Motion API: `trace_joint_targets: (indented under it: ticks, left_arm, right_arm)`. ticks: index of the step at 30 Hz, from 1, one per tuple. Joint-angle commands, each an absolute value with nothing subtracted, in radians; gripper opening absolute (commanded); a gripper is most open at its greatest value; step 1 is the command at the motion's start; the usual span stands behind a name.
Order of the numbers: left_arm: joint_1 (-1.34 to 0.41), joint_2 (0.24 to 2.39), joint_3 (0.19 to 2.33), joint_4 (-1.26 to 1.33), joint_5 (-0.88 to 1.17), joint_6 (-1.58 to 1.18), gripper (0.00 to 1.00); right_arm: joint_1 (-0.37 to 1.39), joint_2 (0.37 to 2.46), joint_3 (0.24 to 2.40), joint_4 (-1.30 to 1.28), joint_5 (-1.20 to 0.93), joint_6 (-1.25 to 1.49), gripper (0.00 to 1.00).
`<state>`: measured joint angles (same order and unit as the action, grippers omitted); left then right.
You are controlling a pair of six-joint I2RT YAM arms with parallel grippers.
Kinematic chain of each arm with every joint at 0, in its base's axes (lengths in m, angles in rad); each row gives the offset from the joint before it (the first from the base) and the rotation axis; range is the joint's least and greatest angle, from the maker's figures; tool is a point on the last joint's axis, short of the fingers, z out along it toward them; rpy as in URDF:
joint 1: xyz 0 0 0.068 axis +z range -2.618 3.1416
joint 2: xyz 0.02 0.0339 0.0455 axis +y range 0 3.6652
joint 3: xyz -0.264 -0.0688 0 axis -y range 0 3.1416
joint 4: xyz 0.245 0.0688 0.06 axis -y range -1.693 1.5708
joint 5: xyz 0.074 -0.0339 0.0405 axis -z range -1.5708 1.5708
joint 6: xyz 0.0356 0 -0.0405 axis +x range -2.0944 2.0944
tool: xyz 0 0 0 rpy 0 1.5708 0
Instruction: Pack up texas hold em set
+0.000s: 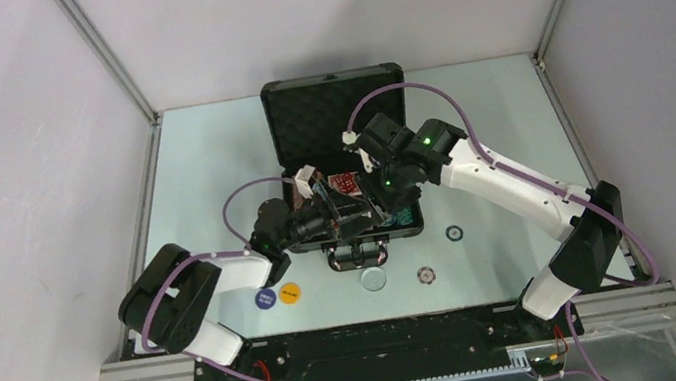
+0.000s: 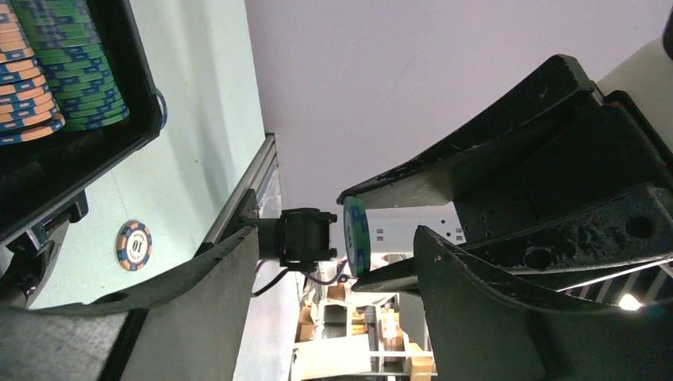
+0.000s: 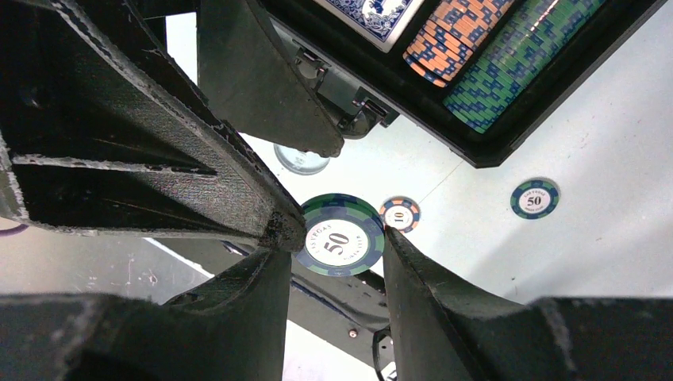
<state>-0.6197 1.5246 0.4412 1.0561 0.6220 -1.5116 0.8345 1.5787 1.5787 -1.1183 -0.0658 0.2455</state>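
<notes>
The small black hard case [image 1: 314,123] stands open in the middle of the pale table [image 1: 200,171] in the overhead view, its egg-crate foam lid raised toward the top of the frame, and both arms meet over its near edge. The right gripper [image 3: 333,248] is clenched on a green striped poker chip marked 50 [image 3: 341,236], pinching it by its rim at the centre of the right wrist view. In the left wrist view the same chip shows edge-on at the centre. The left gripper [image 2: 337,234] is spread wide around it, with a gap on each side. Inside the case, a row of orange striped chips [image 3: 452,36] lies beside a row of green striped chips [image 3: 516,55] at the top right of the right wrist view, with a blue-patterned card deck [image 3: 373,12] at the top edge. Loose on the table, below the case in that view, lie an orange chip marked 10 [image 3: 399,214], a second green chip marked 50 [image 3: 534,198] and a clear round disc [image 3: 301,161]. In the overhead view a blue round button [image 1: 265,298] and a yellow round button [image 1: 290,292] sit side by side at lower left.
</notes>
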Motion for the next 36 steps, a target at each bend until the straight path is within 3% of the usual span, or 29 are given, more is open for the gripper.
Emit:
trace_joint_targets:
  ticks: [1, 12, 36]
  left_arm:
    - [-0.637, 1.521, 0.452, 1.144, 0.647, -1.528, 0.76]
    - [-0.67, 1.535, 0.456, 1.146, 0.656, -1.514, 0.69]
    - [-0.679, 1.529, 0.462, 1.178, 0.678, -1.532, 0.64]
  right_arm:
    - [0.844, 1.584, 1.613, -1.122, -0.078, 0.223, 0.36]
    - [0.852, 1.59, 1.62, -1.133, -0.06, 0.209, 0.36]
    - [0.891, 1.586, 1.621, -1.138, -0.057, 0.15, 0.36]
